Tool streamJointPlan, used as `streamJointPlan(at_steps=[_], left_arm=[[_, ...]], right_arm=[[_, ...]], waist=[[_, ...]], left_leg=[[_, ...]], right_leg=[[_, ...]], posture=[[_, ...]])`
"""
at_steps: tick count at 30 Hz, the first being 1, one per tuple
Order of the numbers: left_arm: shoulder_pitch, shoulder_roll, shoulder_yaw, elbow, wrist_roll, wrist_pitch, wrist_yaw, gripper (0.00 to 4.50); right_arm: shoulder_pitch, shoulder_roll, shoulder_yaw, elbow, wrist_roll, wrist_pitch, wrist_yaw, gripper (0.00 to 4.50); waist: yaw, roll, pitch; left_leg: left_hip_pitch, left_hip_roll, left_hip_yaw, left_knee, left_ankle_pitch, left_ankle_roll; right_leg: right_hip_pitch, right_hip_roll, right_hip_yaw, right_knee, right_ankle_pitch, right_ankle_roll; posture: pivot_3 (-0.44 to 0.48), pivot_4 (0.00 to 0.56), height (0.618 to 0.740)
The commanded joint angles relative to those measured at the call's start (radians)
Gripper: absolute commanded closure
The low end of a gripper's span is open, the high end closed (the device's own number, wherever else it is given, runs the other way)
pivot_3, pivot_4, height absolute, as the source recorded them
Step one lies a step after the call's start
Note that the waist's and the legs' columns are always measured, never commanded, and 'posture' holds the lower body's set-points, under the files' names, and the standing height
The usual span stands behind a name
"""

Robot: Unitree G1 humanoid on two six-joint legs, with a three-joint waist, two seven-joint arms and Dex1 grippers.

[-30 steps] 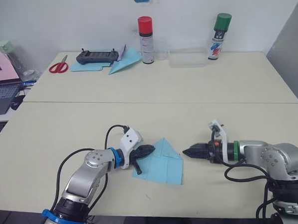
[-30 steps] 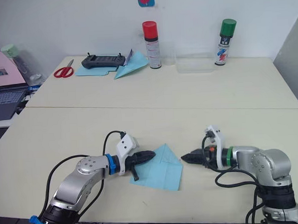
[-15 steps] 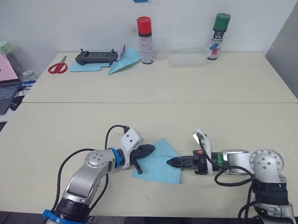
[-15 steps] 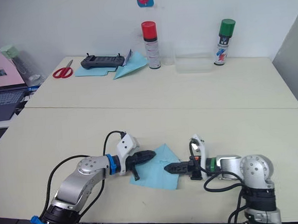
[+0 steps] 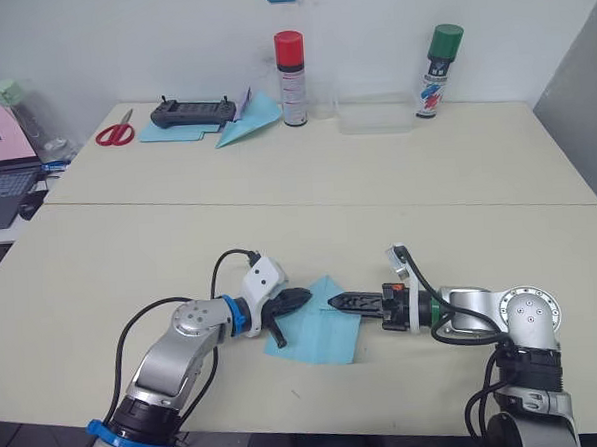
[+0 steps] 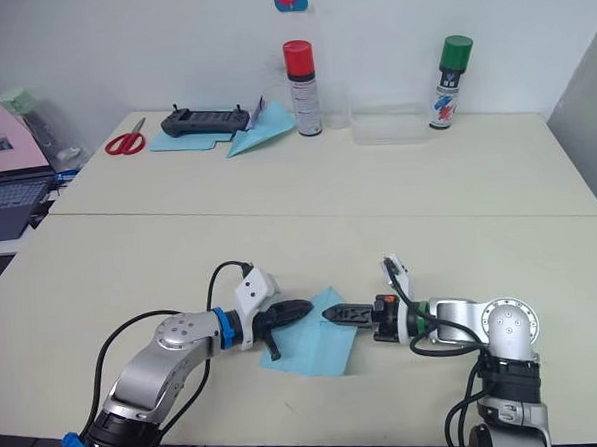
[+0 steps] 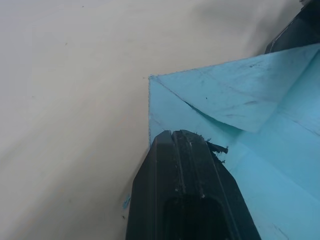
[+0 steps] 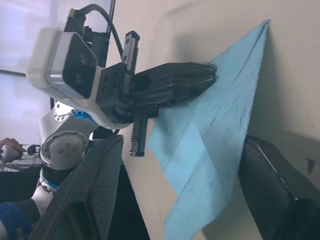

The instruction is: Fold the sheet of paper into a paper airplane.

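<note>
The sheet of paper (image 5: 316,328) lies on the table (image 5: 458,215) between the two hands: left hand (image 5: 295,300) on its left edge, right hand (image 5: 335,302) over its right part.

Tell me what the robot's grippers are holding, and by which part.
Nothing is gripped. The left gripper, shut, rests its tip on the left edge of the creased light-blue sheet of paper; the right gripper is open over it.

Silver-grey jointed arms carry black looped cables; left gripper (image 5: 295,300) has a blue collar, right gripper (image 5: 335,302) a green one.
</note>
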Motion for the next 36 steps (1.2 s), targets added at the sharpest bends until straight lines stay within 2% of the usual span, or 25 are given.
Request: streamJointPlan(at_steps=[1, 8, 27, 32, 36], left_arm=[[0.024, 0.017, -0.026, 0.049, 0.041, 0.015, 0.001, 4.5], [0.016, 0.016, -0.033, 0.054, 0.041, 0.009, -0.001, 4.5], [-0.021, -0.004, -0.04, 0.045, 0.025, 0.011, -0.032, 4.5], [-0.016, 0.009, -0.03, 0.031, 0.019, 0.018, -0.044, 4.5], [-0.001, 0.029, -0.017, 0.022, 0.022, 0.02, -0.046, 4.5]], right_arm=[[0.002, 0.015, -0.016, -0.002, 0.06, 0.008, -0.043, 1.9], [0.006, 0.002, -0.019, 0.004, 0.079, -0.01, -0.09, 4.47], [-0.048, 0.008, 0.091, 0.01, 0.051, -0.092, -0.065, 4.49], [-0.07, 0.024, 0.15, 0.027, -0.007, -0.124, -0.024, 4.49], [-0.082, 0.014, 0.219, 0.008, -0.127, -0.224, 0.057, 4.49]], waist=[[0.0, 0.0, 0.0], [-0.001, 0.001, 0.0], [0.0, 0.001, 0.001], [-0.002, 0.002, 0.001], [-0.003, 0.002, 0.001]], left_leg=[[0.0, 0.0, 0.0, 0.0, 0.0, 0.0], [0.0, 0.0, 0.0, 0.0, 0.0, 0.0], [-0.002, 0.0, 0.001, 0.0, 0.0, 0.0], [-0.002, 0.0, 0.001, -0.001, 0.0, 0.0], [-0.003, 0.0, 0.001, -0.002, 0.0, 0.0]], right_leg=[[0.0, 0.0, 0.0, 0.0, 0.0, 0.0], [-0.001, 0.0, 0.0, 0.0, -0.003, -0.005], [-0.002, 0.0, 0.0, -0.001, -0.003, -0.005], [-0.004, 0.0, 0.0, 0.0, -0.002, -0.004], [-0.005, 0.0, 0.001, 0.0, -0.001, -0.001]], posture=[[0.0, 0.15, 0.74], [0.0, 0.15, 0.74], [0.0, 0.15, 0.74], [0.0, 0.15, 0.74], [0.0, 0.15, 0.74]])
